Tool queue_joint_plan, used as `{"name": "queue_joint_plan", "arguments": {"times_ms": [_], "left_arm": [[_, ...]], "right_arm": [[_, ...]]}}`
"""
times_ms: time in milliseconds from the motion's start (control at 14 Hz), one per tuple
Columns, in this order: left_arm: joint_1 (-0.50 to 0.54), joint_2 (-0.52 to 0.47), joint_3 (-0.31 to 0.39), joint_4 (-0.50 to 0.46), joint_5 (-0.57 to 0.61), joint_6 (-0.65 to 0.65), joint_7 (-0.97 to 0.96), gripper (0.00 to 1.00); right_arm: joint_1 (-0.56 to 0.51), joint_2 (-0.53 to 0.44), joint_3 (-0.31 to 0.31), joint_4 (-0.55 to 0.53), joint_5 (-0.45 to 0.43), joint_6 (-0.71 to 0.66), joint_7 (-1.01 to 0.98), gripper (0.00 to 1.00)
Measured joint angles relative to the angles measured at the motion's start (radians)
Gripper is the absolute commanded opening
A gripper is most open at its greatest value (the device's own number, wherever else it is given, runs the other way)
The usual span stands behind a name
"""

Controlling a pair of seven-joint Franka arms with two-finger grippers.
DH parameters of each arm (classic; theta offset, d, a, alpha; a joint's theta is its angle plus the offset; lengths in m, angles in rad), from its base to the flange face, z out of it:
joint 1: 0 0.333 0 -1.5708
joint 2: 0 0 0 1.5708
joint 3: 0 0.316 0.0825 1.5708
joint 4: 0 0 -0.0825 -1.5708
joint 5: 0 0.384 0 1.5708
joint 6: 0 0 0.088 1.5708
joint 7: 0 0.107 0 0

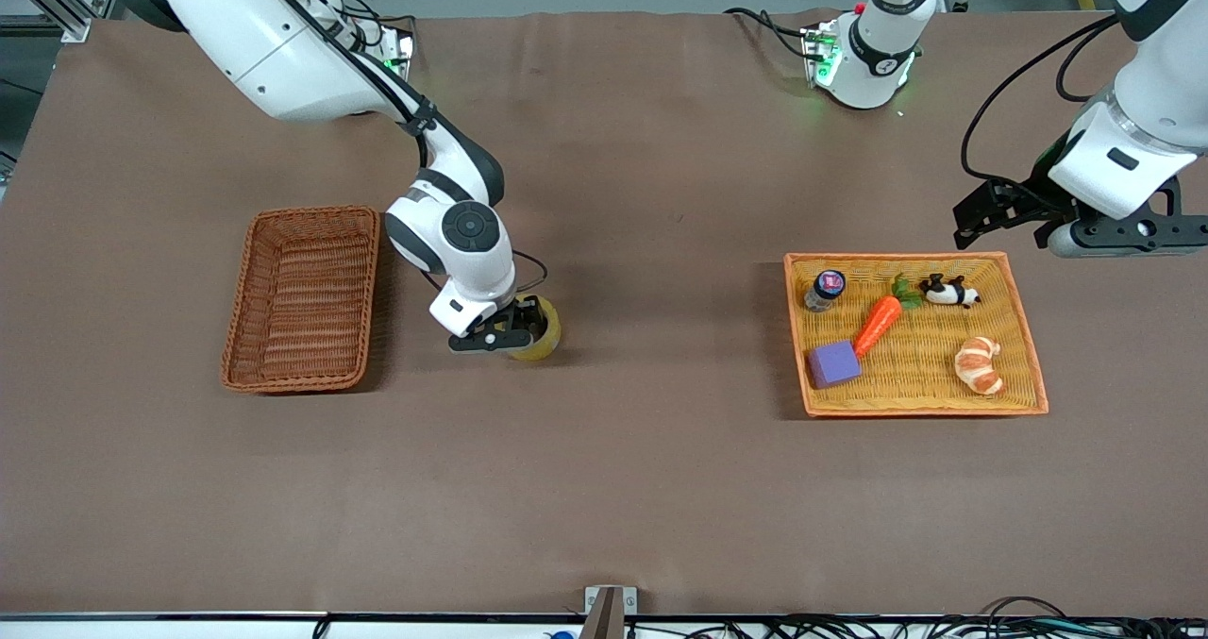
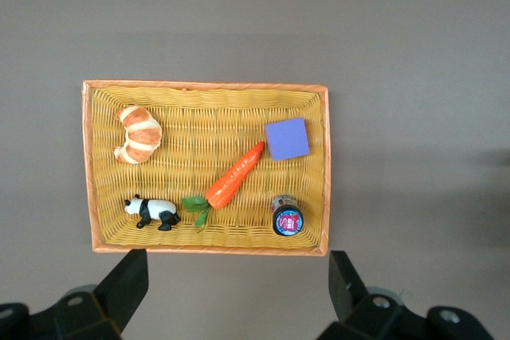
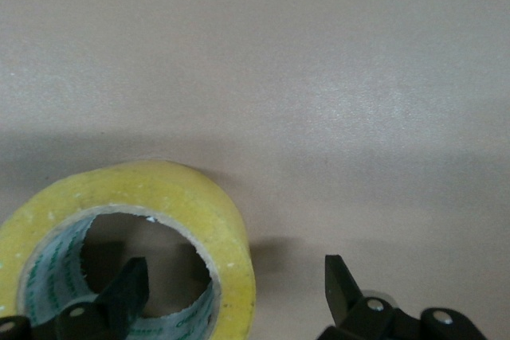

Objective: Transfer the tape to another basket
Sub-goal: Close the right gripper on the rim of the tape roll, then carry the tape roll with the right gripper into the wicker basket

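on the brown tablecloth (image 1: 604, 469), our wide right gripper (image 1: 514, 329) is straddling the tape's (image 1: 545, 337) wall; our left gripper (image 1: 1015, 219) is hanging wide over the yellow tray's (image 1: 1024, 337) rim.

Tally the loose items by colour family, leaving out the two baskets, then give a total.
Yellowish: 1, the tape
Orange or golden: 2, carrot, croissant
Purple: 1, block
Black and white: 1, panda
Dark-lidded: 1, jar
Total: 6

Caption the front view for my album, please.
Right gripper open around tape beside the basket; left gripper waits.
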Motion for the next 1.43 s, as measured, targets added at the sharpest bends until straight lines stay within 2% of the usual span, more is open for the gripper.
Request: {"name": "queue_joint_plan", "arguments": {"times_ms": [71, 286, 429, 571, 643, 714, 786, 1214, 1429], "left_arm": [[0.0, 0.0, -0.001, 0.0, 0.0, 0.0, 0.0, 1.0], [0.0, 0.0, -0.001, 0.003, 0.0, 0.0, 0.0, 1.0], [0.0, 0.0, -0.001, 0.005, 0.0, 0.0, 0.0, 1.0], [0.0, 0.0, -0.001, 0.007, 0.001, 0.0, 0.0, 1.0], [0.001, 0.0, 0.001, 0.008, 0.001, 0.0, 0.001, 1.0], [0.001, 0.0, 0.002, 0.009, 0.001, 0.0, 0.002, 1.0], [0.003, 0.0, 0.002, 0.01, 0.001, 0.0, 0.002, 1.0], [0.003, 0.001, 0.002, 0.01, 0.001, 0.0, 0.002, 1.0], [0.003, 0.002, 0.002, 0.01, 0.001, 0.0, 0.002, 1.0]], "right_arm": [[-0.001, 0.0, -0.001, 0.0, -0.001, 0.0, 0.001, 0.85], [-0.004, 0.001, -0.002, 0.0, -0.004, 0.0, 0.002, 0.56], [-0.004, 0.001, -0.002, 0.0, -0.005, 0.0, 0.002, 0.51], [-0.004, 0.002, -0.002, 0.0, -0.006, 0.001, 0.003, 0.37], [-0.004, 0.003, -0.002, 0.0, -0.006, 0.004, 0.003, 0.26], [-0.004, 0.004, -0.002, 0.0, -0.006, 0.01, 0.003, 0.06], [-0.005, 0.004, -0.002, 0.0, -0.006, 0.016, 0.004, 0.0], [-0.022, 0.006, -0.003, 0.015, -0.006, 0.016, 0.028, 0.0], [-0.042, -0.018, 0.003, 0.057, 0.002, -0.065, 0.042, 0.0]]}}
